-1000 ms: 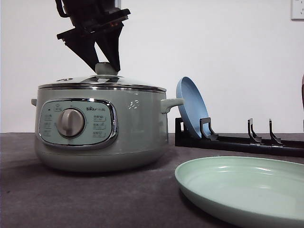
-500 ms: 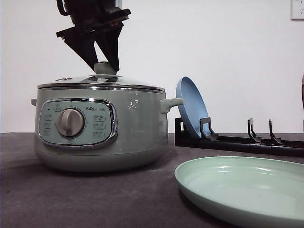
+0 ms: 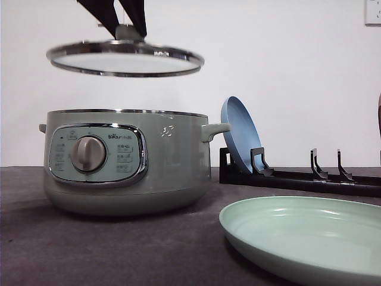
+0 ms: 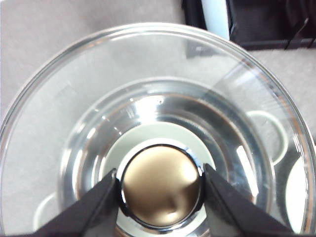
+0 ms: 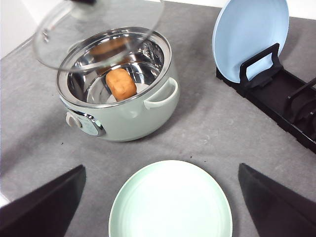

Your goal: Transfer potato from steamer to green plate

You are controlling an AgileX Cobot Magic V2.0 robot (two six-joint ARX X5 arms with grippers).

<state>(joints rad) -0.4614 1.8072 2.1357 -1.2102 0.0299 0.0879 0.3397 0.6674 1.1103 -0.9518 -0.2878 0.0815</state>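
The left gripper (image 3: 123, 22) is shut on the knob (image 4: 162, 186) of the glass lid (image 3: 125, 62) and holds the lid in the air, well above the steamer (image 3: 172, 161). The pot stands open at the left of the table. In the right wrist view the orange-brown potato (image 5: 121, 83) lies inside the steamer (image 5: 129, 118), partly under the raised lid (image 5: 98, 29). The pale green plate (image 3: 309, 235) lies flat at the front right, bare. My right gripper (image 5: 161, 170) hangs high above the green plate (image 5: 170, 202), its fingers spread wide apart with nothing in them.
A blue plate (image 3: 238, 138) stands upright in a black dish rack (image 3: 309, 179) behind the green plate, right of the steamer's side handle (image 3: 215, 129). The grey tabletop (image 5: 212, 128) lies between the pot and the rack.
The left gripper has lifted the lid straight up off the steamer. It sat on the rim before and now hangs clear above it. Nothing else moved.
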